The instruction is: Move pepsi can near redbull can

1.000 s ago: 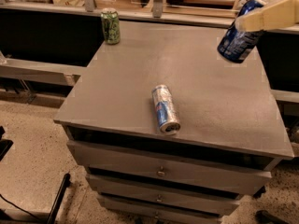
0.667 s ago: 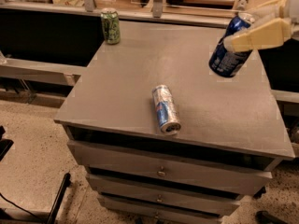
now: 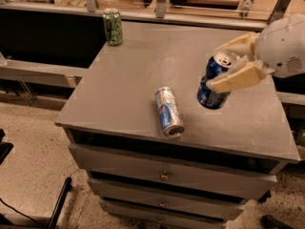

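The pepsi can [image 3: 213, 82], dark blue with a silver top, hangs tilted in the air over the right part of the grey cabinet top [image 3: 143, 66]. My gripper [image 3: 228, 65] comes in from the right and is shut on it, cream fingers [image 3: 236, 78] on both sides. The redbull can [image 3: 168, 111], slim, silver and blue, lies on its side near the front edge, a short way left of and below the pepsi can.
A green can [image 3: 113, 26] stands upright at the back left corner of the top. Drawers [image 3: 164, 175] sit under the top. A railing and a shelf run along behind the cabinet.
My gripper has carried the pepsi can down and to the left, from the back right corner toward the redbull can. The redbull can and the green can have not moved.
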Controlling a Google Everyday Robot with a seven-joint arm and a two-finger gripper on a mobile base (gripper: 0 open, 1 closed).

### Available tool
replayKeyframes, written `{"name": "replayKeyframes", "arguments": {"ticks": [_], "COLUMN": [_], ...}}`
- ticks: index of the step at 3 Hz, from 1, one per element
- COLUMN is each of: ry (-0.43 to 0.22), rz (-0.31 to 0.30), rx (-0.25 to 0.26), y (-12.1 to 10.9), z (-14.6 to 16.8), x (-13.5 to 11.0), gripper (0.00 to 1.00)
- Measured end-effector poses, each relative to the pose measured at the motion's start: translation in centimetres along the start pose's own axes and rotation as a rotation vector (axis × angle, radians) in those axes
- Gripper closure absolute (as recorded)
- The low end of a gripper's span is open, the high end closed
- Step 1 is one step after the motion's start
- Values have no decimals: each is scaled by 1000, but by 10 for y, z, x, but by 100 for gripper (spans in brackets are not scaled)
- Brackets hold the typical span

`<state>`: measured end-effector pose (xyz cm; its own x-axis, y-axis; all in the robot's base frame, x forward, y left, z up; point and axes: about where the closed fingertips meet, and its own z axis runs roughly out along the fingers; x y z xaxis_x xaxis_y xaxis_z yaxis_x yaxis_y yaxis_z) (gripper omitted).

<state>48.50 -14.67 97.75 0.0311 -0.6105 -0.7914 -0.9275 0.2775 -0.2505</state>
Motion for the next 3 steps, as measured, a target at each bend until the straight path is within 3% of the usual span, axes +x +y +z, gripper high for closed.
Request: {"name": "replayKeyframes", "arguments": {"ticks": [2, 3], "ry": [84, 112], "rz": [-101, -95], "rx": [-54, -83], "y": [28, 33], "z": [25, 32], "x": [25, 35], "gripper": [100, 85]}}
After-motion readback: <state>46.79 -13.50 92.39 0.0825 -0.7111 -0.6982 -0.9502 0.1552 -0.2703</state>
